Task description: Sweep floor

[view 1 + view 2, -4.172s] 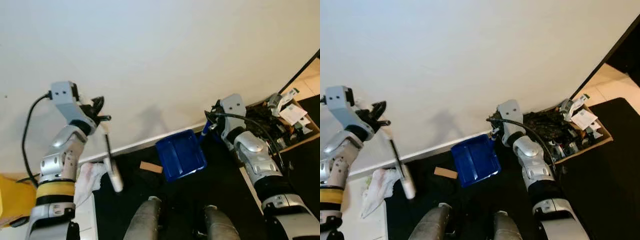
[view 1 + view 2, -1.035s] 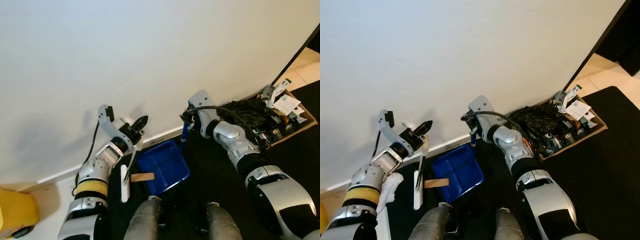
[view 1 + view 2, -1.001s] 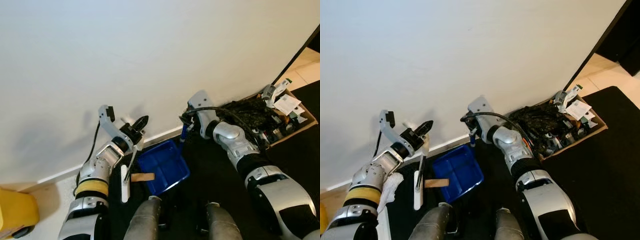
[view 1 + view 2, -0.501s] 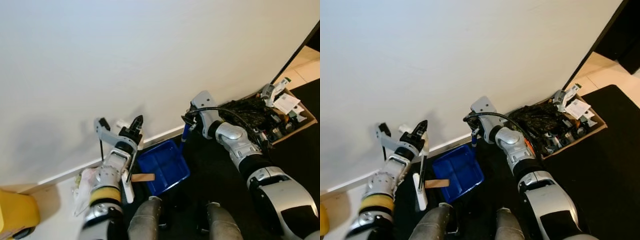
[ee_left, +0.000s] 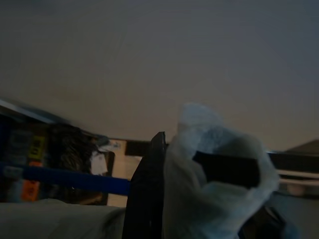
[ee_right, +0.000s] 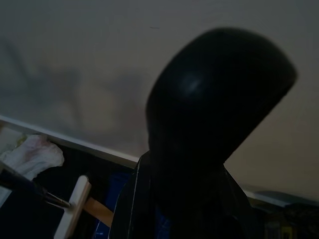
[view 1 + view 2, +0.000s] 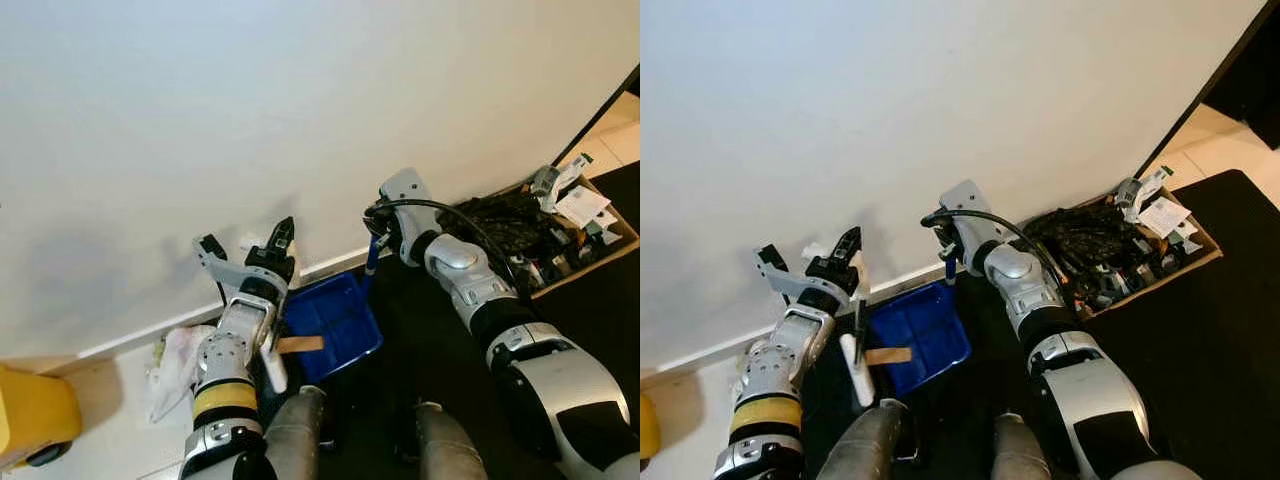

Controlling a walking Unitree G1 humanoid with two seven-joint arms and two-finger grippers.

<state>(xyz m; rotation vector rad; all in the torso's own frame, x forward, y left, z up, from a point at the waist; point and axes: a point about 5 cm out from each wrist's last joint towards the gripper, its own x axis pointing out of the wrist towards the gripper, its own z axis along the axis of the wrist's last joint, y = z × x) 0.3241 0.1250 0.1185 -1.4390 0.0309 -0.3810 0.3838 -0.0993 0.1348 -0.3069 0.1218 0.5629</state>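
A blue dustpan (image 7: 338, 310) lies on the dark floor by the white skirting, its blue handle (image 7: 370, 262) rising to my right gripper (image 7: 374, 226), which is shut on it. My left gripper (image 7: 279, 246) is shut on the top of a hand brush with a thin black stem. Its white head (image 7: 272, 364) is down at the floor beside a flat brown scrap (image 7: 301, 345). The scrap lies at the pan's open lip, touching it. In the right wrist view the brush head (image 6: 75, 209) and the scrap (image 6: 97, 209) lie below a dark rounded shape close to the lens.
A crumpled white cloth (image 7: 176, 356) lies on the pale floor left of the brush. A yellow object (image 7: 32, 418) sits at the far left. An open cardboard box (image 7: 560, 228) of cables and clutter stands at the right by the wall. My knees (image 7: 296, 438) are at the bottom.
The left arm has swung the brush head rightward toward the dustpan, and the brown scrap now lies against the pan's lip. The right gripper still holds the pan's handle.
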